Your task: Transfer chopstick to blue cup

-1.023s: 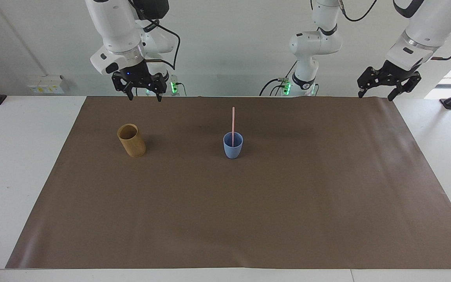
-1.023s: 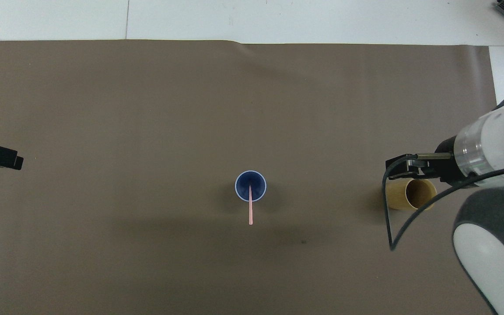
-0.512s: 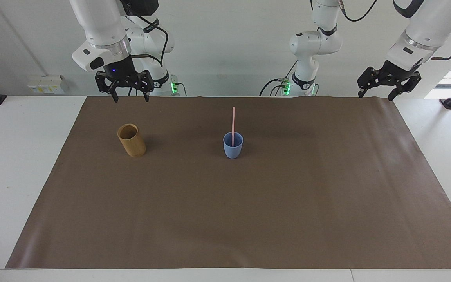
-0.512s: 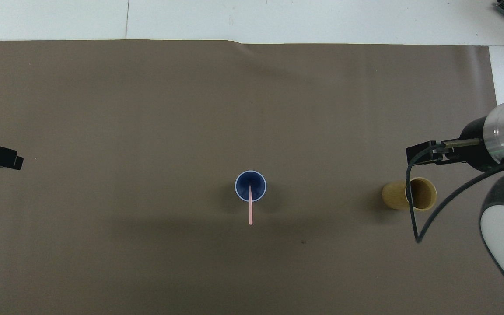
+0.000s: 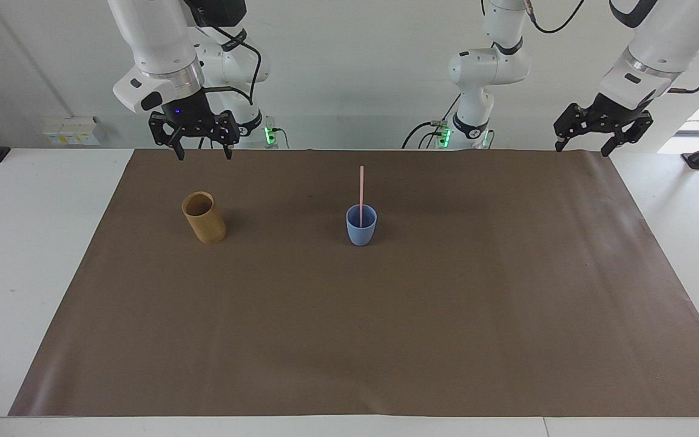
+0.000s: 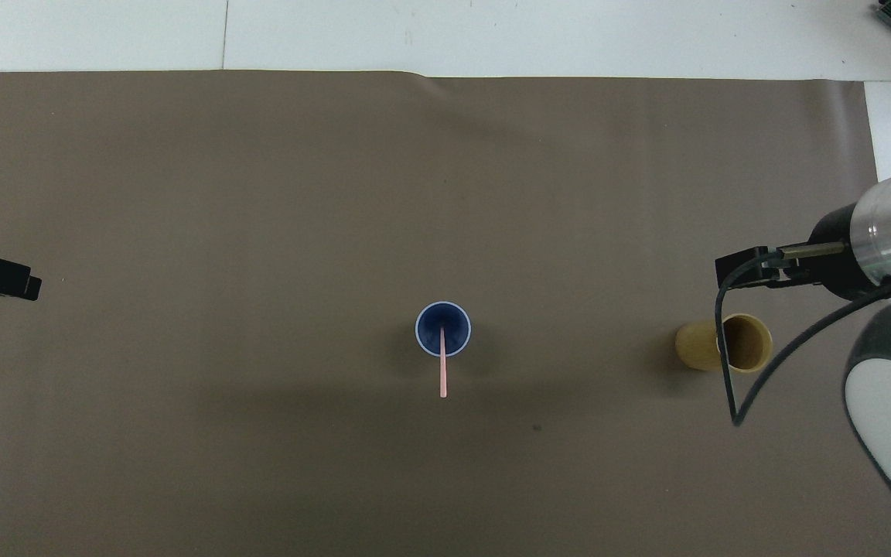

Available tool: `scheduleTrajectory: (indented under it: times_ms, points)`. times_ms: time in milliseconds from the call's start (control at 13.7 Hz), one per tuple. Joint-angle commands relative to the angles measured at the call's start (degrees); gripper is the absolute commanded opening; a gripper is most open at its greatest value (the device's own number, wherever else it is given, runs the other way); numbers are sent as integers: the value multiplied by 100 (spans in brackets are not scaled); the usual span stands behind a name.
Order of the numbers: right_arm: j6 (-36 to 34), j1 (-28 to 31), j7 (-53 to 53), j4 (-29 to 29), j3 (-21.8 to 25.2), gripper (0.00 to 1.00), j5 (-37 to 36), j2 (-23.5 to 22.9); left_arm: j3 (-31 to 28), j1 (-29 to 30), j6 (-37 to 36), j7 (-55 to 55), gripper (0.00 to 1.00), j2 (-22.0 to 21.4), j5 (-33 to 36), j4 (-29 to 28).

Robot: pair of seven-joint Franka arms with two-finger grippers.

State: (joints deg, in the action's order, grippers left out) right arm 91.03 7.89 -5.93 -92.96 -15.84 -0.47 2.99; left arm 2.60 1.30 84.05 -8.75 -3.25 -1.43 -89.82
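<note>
**Chopstick stood in the blue cup, both grippers empty**

Although the transfer looked finished, the chopstick (image 5: 361, 193) only leaned inside the blue cup (image 5: 361, 231), with most of its length above the rim. The cup stood on the brown mat (image 5: 386, 340) between the two grippers, well apart from each, and below their height.

The right gripper (image 5: 201, 153) hung with its fingers wide and held nothing; the bamboo cup (image 5: 204, 217) stood just below it and a little nearer to the robots. The left gripper (image 5: 586, 145) waited over the mat at its own end, also wide and empty.

In my judgement the risk was small. If an arm swept low across the middle, it could strike the tall stick and tip the light cup. The right arm's hanging cable (image 6: 724, 363) could also catch the bamboo cup.

The facing view showed how high the grippers hung and how upright the stick was. The overhead view showed the stick's foot inside the cup and its tilt toward the robots.
</note>
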Motion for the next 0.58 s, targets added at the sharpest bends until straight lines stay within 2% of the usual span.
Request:
scheduleTrajectory:
  times_ms: [0, 292, 512]
  points:
    - [222, 81, 127, 120, -59, 100, -5, -140, 48, 90, -65, 41, 100, -88, -6, -27]
    - [214, 72, 136, 165, 37, 100, -5, -132, 48, 90, -65, 41, 100, -88, -6, -27]
    - [179, -330, 136, 165, 492, 100, -14, -141, 48, 90, -65, 41, 100, -88, -6, -27]
